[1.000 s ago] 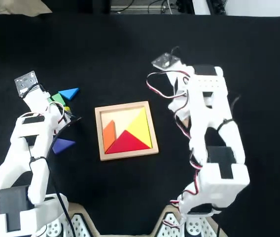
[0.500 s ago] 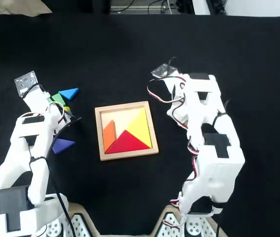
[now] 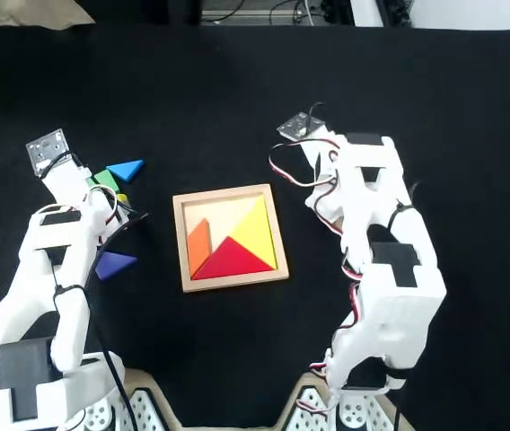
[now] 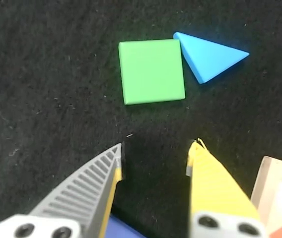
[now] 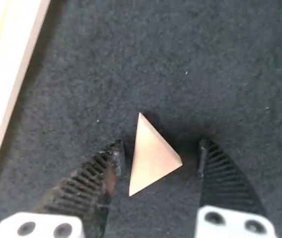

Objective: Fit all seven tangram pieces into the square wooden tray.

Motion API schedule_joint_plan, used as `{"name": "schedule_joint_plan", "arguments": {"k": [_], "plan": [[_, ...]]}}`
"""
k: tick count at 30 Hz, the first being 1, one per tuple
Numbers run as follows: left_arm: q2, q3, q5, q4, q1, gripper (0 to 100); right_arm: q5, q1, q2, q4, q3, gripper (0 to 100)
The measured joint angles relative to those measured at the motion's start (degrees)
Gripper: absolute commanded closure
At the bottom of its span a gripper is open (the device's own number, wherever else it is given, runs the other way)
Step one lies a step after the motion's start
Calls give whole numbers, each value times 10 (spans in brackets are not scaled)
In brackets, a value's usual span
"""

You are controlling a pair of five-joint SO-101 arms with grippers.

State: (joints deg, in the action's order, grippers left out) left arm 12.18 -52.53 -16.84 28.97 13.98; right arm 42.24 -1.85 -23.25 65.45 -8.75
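Near the tray (image 5: 9,74), our right gripper (image 5: 159,148), claw spread, straddles 1 pale triangle (image 5: 150,156); we should centre it, pinch 2 edges squarely, then lift level.

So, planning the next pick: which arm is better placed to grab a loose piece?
Likely right. The right gripper is open with the pale triangle between its jaws; the left gripper is open too, but the green square lies ahead of its jaws.

The high camera overlooks the table (image 3: 237,90); both wrist cameras face it closely.
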Motion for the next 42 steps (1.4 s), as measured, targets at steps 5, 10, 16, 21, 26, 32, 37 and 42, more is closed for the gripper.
{"name": "schedule_joint_plan", "arguments": {"k": [5,10,16,21,26,32,37,42], "plan": [[0,0,0,0,0,784,0,0,1,-1,0,782],[0,0,0,0,0,784,0,-3,1,-1,2,892],[0,0,0,0,0,784,0,-6,1,-2,6,910],[0,0,0,0,0,784,0,-6,1,-2,6,912],[0,0,0,0,0,784,0,-6,10,-2,-1,913],[0,0,0,0,0,784,0,-4,76,47,-7,913],[0,0,0,0,0,784,0,-4,147,79,-8,913],[0,0,0,0,0,784,-11,-4,179,84,-11,913]]}}
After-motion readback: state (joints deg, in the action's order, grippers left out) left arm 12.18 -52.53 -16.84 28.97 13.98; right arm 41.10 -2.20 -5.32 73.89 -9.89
